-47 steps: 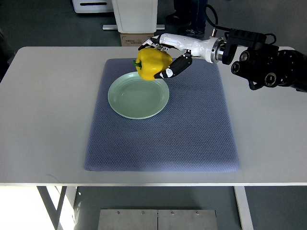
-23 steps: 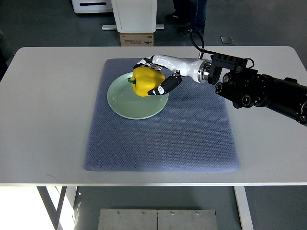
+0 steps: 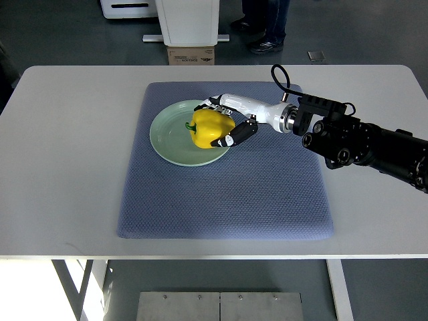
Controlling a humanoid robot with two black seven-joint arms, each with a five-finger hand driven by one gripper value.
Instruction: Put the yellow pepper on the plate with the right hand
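Across most of the view spreads a white table, its far edge running along the top and its near edge low in the picture, with grey floor beyond both. Centred on it lies a blue-grey textured mat, lying flat, with bare tabletop all round it and wide open room to its left and on its own near half. Entering from the right edge, the black forearm of the right arm reaches leftward over the mat's far right corner, a black cable looping above the wrist. Near the mat's far left part sits a pale green plate, wholly on the mat and well inside its edges. Over the plate's right side is the right hand, white with dark fingertips, its fingers curled around the yellow pepper: fingers wrap the far side while the thumb presses the near right side. That pepper sits over the plate's right half, green stem pointing left, low against the plate, though whether it actually touches cannot be told. Beyond the far edge of the table stand a white cabinet and a small cardboard box bearing print too small to read, and a person's shoes show on the floor.
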